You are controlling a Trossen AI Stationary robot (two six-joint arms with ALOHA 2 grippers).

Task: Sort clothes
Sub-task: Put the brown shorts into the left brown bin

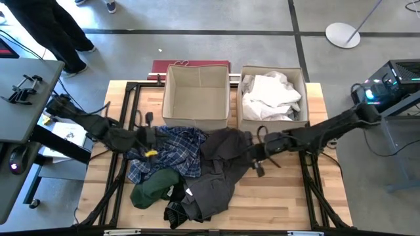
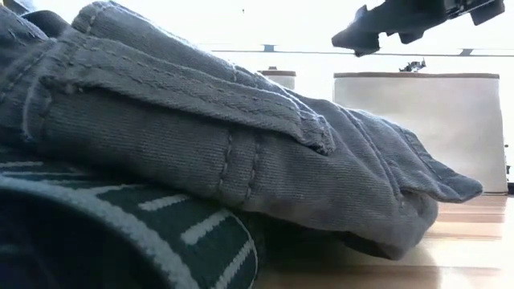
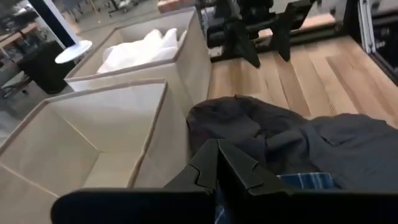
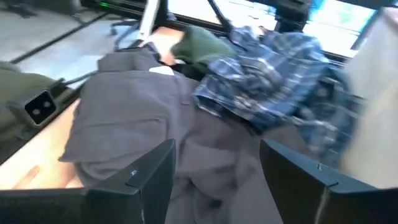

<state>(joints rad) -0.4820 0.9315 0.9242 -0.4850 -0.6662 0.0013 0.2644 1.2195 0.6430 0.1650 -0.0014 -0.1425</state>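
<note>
The clothes [image 1: 190, 170] are lying heaped at the bench's [image 1: 275, 196] front middle (white shirts [image 1: 270, 95] are filling the right box [image 1: 306, 98]). The right gripper [image 1: 257, 157] is hovering over the grey garment [image 4: 143, 124], fingers apart. The left gripper [image 1: 152, 139] is sitting over the plaid shirt [image 1: 167, 147], fingers together.

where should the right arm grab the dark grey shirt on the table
Take the dark grey shirt by its raised, bunched edge on the right, nearest the right gripper, coming in from the right and pinching a fold. That edge lies free on the table, while its left side tangles with the plaid shirt.
</note>
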